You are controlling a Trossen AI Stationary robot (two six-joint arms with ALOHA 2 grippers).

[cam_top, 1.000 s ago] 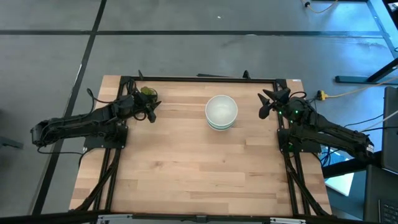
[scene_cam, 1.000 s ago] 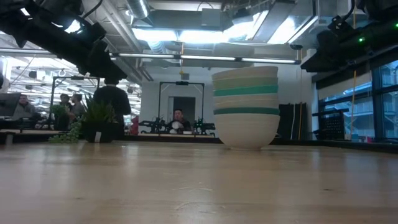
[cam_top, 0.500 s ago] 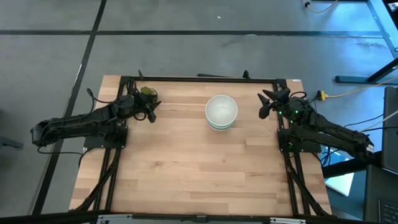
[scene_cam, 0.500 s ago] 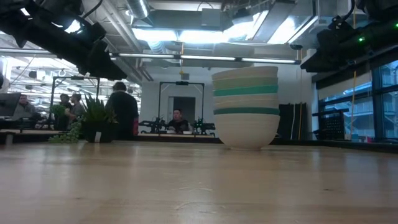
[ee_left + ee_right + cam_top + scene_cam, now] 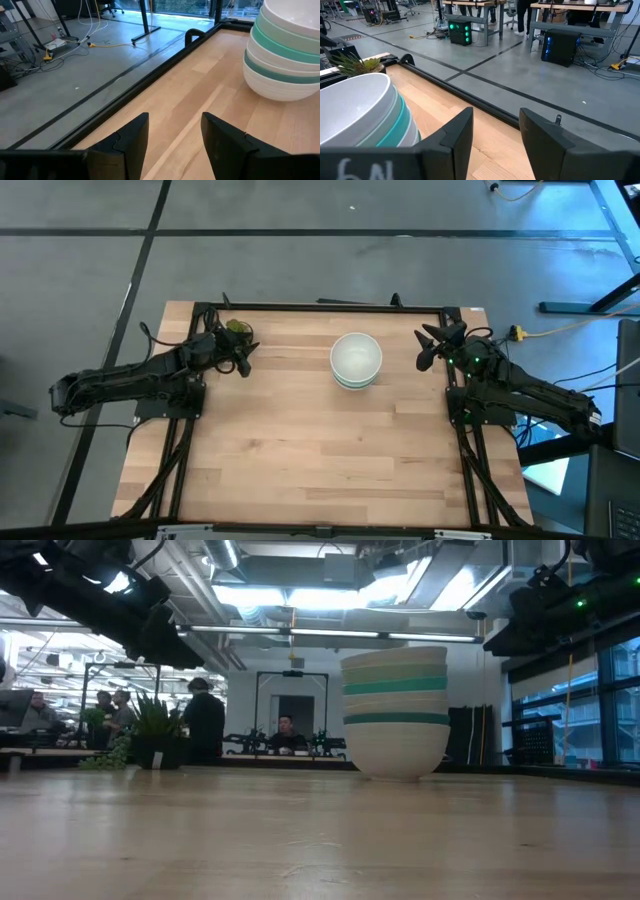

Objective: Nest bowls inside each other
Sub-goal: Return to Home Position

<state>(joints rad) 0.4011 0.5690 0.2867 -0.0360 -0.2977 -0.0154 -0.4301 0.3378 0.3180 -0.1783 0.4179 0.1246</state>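
Note:
The bowls stand nested in one stack (image 5: 356, 360) on its base at the table's far middle; it shows white, pale green and teal rims in the low view (image 5: 396, 710), the left wrist view (image 5: 285, 55) and the right wrist view (image 5: 362, 112). My left gripper (image 5: 243, 358) is open and empty at the far left, left of the stack. My right gripper (image 5: 428, 350) is open and empty at the far right, right of the stack.
A small green plant (image 5: 238, 327) sits at the table's far left corner by my left gripper. A black frame rail (image 5: 320, 306) runs along the far edge. Bare wooden tabletop (image 5: 320, 450) stretches toward the near edge. People move in the room behind (image 5: 205, 720).

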